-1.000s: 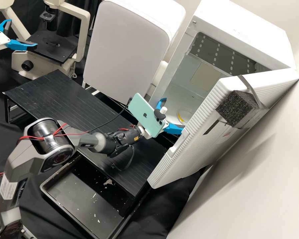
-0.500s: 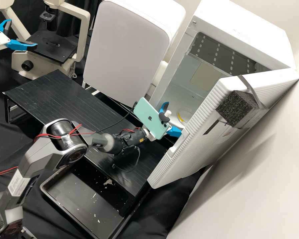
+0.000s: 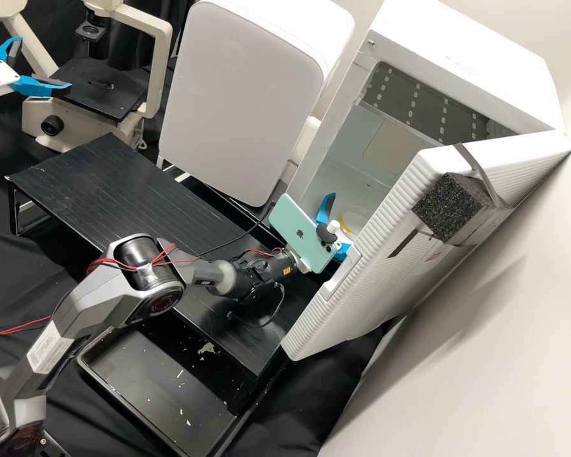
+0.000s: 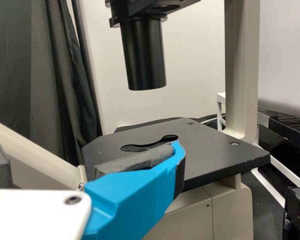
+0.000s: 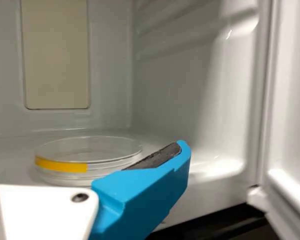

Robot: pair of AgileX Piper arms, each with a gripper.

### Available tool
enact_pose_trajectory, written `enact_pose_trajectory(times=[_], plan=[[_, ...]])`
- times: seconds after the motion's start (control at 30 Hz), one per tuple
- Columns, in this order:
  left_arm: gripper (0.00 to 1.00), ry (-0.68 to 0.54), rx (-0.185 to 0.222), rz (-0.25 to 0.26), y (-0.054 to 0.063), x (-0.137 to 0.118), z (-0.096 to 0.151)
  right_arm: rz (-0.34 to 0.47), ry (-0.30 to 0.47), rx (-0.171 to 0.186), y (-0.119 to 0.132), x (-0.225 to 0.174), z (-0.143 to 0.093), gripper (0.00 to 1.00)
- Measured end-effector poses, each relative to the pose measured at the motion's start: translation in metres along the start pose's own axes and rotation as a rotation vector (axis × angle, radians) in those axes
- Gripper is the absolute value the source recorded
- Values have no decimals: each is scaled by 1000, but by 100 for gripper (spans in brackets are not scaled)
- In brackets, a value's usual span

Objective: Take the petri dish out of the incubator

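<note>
One dish (image 5: 97, 167) in incubator (image 3: 463, 57), room above, right gripper (image 3: 340, 222) wide beside door edge (image 3: 377, 228), left gripper (image 3: 45, 62) wide near microscope (image 3: 82, 130)

- The way in lies through the incubator's (image 3: 463, 38) open mouth, between its side wall and the swung-out door (image 3: 387, 254); the right tool (image 3: 341, 221) is there, fingers parted.
- That door stands close beside the tool, blocking a sideways pass.
- Inside, there's room above the petri dish (image 5: 97, 168) and around it, back to the rear wall.
- Over at the microscope, the left tool (image 3: 44, 63) has a gap between black tube (image 4: 144, 55) and stage (image 4: 215, 165).
</note>
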Motion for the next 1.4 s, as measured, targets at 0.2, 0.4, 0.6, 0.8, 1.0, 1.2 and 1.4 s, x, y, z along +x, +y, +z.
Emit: enact_pose_trajectory(times=[0.2,0.4,0.6,0.8,1.0,1.2,1.4], plan=[[100,0,0,0,0,0,0,-115,66,48,0,4,-5,100],[100,0,0,0,0,0,0,-139,52,29,0,6,-7,100],[100,0,0,0,0,0,0,-130,10,-68,5,8,-9,100],[100,0,0,0,0,0,0,-146,-21,-137,10,8,-13,100],[100,0,0,0,0,0,0,-208,-3,-130,8,10,-19,0],[100,0,0,0,0,0,0,-250,5,-83,6,9,-21,0],[100,0,0,0,0,0,0,-267,2,-75,5,10,-22,0]])
